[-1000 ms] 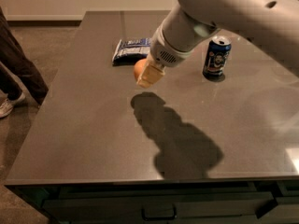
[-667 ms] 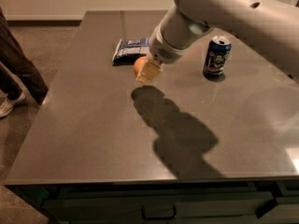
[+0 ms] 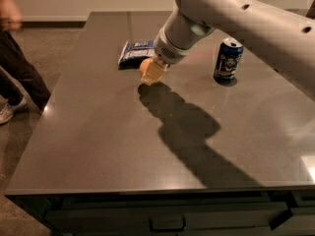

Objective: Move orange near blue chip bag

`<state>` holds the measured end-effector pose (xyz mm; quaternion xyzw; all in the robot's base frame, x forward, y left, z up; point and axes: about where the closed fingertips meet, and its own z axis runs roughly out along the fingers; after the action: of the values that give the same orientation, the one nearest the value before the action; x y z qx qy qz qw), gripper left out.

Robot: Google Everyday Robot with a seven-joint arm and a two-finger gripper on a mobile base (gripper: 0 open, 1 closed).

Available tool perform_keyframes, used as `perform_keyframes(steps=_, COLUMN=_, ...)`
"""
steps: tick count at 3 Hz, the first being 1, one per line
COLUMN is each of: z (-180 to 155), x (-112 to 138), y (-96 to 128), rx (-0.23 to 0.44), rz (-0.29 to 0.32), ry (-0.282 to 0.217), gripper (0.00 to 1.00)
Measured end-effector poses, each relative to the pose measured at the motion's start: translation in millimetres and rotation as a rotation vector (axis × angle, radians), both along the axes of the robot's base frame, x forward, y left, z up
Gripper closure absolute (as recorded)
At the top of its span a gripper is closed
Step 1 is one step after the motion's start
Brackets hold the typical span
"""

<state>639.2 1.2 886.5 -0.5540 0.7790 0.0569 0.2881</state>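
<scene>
The orange [image 3: 143, 66] sits between the pale fingers of my gripper [image 3: 152, 73], low over the dark table [image 3: 98, 141] in the camera view. The gripper is shut on the orange, and the fingers cover its right half. The blue chip bag [image 3: 135, 52] lies flat on the table just behind and left of the orange, a small gap away. My grey arm [image 3: 231, 18] comes in from the upper right.
An upright dark-blue drink can [image 3: 228, 58] stands right of the gripper. A person's legs [image 3: 17, 77] are at the left, beside the table's edge. Drawers [image 3: 167, 220] run under the table's front edge.
My gripper and the orange have moved a little to the left and back, closer to the blue chip bag. The can and the bag have not moved.
</scene>
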Motion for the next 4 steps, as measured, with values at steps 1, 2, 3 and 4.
perform_keyframes(steps=1, z=-7.3, x=14.6, y=0.9, rx=0.008, rz=-0.019, ry=0.016, gripper=1.00)
perform_keyframes(steps=2, z=-13.6, x=22.8, y=1.7, rx=0.016, rz=-0.028, ry=0.028, gripper=1.00)
perform_keyframes(steps=3, z=-18.2, x=28.2, y=2.4, rx=0.020, rz=-0.036, ry=0.034, gripper=0.83)
perform_keyframes(steps=4, z=-20.4, x=30.6, y=2.1, rx=0.027, rz=-0.042, ry=0.037, gripper=0.60)
